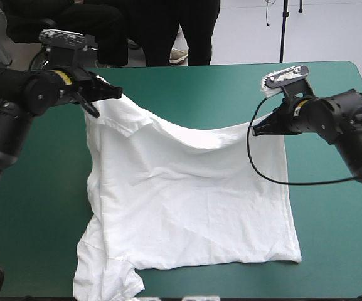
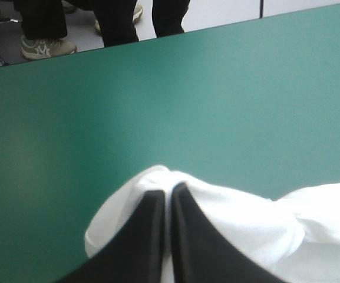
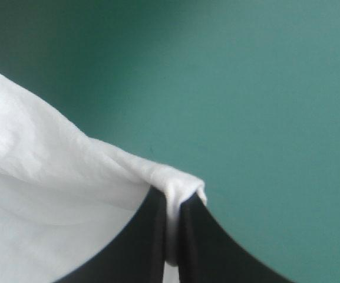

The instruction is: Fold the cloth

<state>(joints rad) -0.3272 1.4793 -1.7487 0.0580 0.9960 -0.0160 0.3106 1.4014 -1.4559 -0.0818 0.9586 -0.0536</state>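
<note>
The table [image 1: 199, 88] with its teal-green cover fills the high view, and the T-shirt [image 1: 187, 207] takes up its middle, reaching from the lifted far edge down to the table's near edge. Most of the white cloth lies spread on the cover, with soft creases running across it. One sleeve is bunched at the near left corner of the cloth, close to the near edge of the table.

The far edge of the T-shirt is off the table. The left gripper [image 1: 115, 92] holds the far left corner and the right gripper [image 1: 259, 128] holds the far right corner, both above the cover. Between them the cloth sags in a shallow curve.

In the left wrist view the black fingers [image 2: 149, 236] stand all but together, clamped on the T-shirt, with white cloth puffed up around their tips and bare teal-green cover ahead of them. In the right wrist view the fingers [image 3: 146, 242] are likewise pressed nearly together, a narrow strip of white pinched between them. The rest of the cloth hangs away to one side of that gripper.
</note>
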